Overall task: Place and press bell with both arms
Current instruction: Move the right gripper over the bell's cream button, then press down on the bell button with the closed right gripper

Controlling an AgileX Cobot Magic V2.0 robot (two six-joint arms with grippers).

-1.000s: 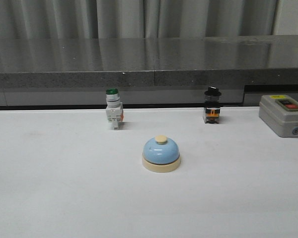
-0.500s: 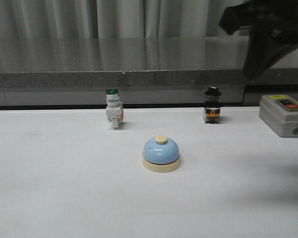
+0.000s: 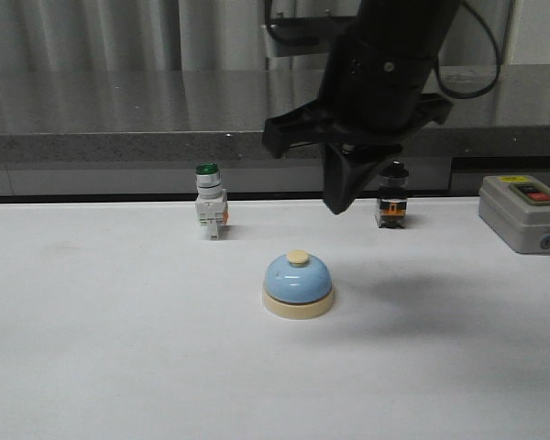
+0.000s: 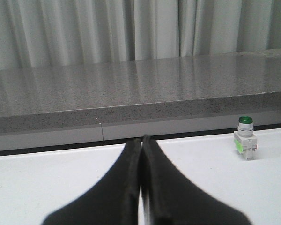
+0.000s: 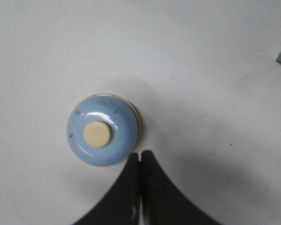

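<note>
Along the table's [image 3: 92,348] far edge, from left to right, stand a green-capped switch [image 3: 210,202], a black-capped switch [image 3: 391,203] and, at the right edge, a grey box [image 3: 522,213] with buttons on its lid. Nearer the middle, well apart from the switches, the bell [image 3: 297,284] sits upright on the white surface, its cream knob on top and nothing touching it. Above and just right of the bell hangs the right gripper [image 3: 337,203], tips pointing down and off the table, the black-capped switch in view just right of its fingers. Its wrist view shows the two fingers pressed together with nothing between them, their tips just beside the bell's rim as seen from overhead. The left gripper [image 4: 141,143] shows only in its own wrist view, its fingers likewise closed on nothing, well above the table with the green-capped switch ahead near the far edge.
</note>
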